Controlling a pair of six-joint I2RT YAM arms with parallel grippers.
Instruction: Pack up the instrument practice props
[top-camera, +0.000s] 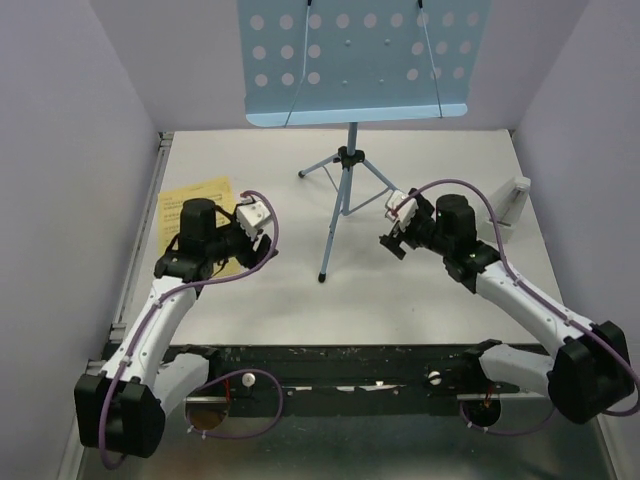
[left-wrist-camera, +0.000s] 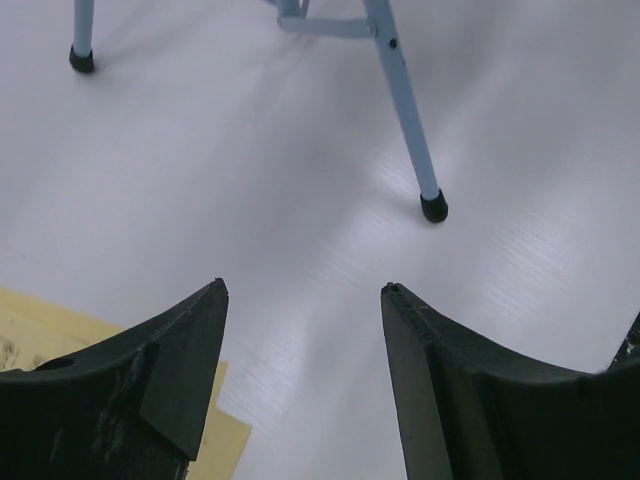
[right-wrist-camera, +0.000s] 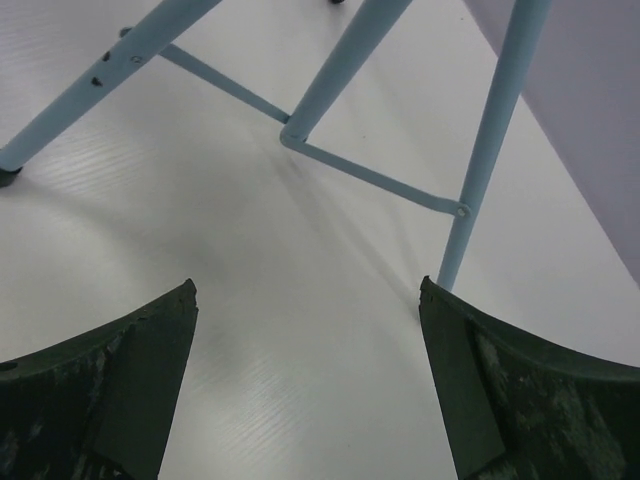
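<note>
Where the left fingers stood: the left gripper (left-wrist-camera: 305, 290) had its jaws apart with nothing between them, over the bare white table (left-wrist-camera: 300, 180); a corner of the yellow sheet-music pages (left-wrist-camera: 25, 325) showed beneath one finger.
Right fingers: the right gripper (right-wrist-camera: 308, 285) was spread wide and empty, facing the thin tripod legs of the light-blue metal music stand (right-wrist-camera: 340, 70).
Stand: it stood upright at mid-table, with its hole-punched desk towards the back wall.
Step, as judged: an approach to the legs or the pages. A clean pick would call for centring one thin tube between the pads before closing, with the stand kept from tipping.
Overhead view only: the small whitish translucent plastic piece (top-camera: 515, 205) near the right wall, the whole page and the desk.
Wrist views only: the black rubber feet (left-wrist-camera: 433, 207) and the leg braces, seen close.
</note>
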